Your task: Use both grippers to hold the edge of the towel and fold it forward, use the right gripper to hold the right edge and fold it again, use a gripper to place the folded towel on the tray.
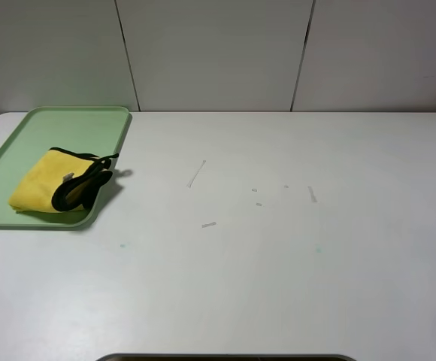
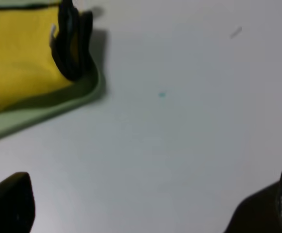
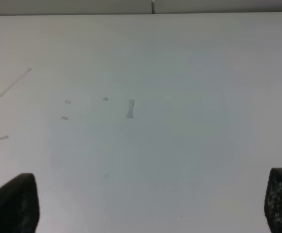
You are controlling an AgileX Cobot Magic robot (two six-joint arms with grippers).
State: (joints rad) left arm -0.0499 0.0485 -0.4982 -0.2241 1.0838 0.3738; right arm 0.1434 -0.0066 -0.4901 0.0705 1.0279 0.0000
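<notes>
Nearest me, my left gripper (image 2: 146, 213) and right gripper (image 3: 150, 204) both hang spread wide over bare table (image 1: 278, 263), holding nothing. Farther off, the towel (image 1: 49, 186) lies folded on the tray (image 1: 68, 124), so I judge placement done.

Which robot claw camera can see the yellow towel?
The left gripper camera. Its view shows the folded yellow towel on the green tray; the right gripper camera shows only bare white table.

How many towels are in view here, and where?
1. A single folded yellow towel lies on the green tray at the table's far left, its black-trimmed end near the tray's right rim. None elsewhere; another underneath can't be excluded.
</notes>
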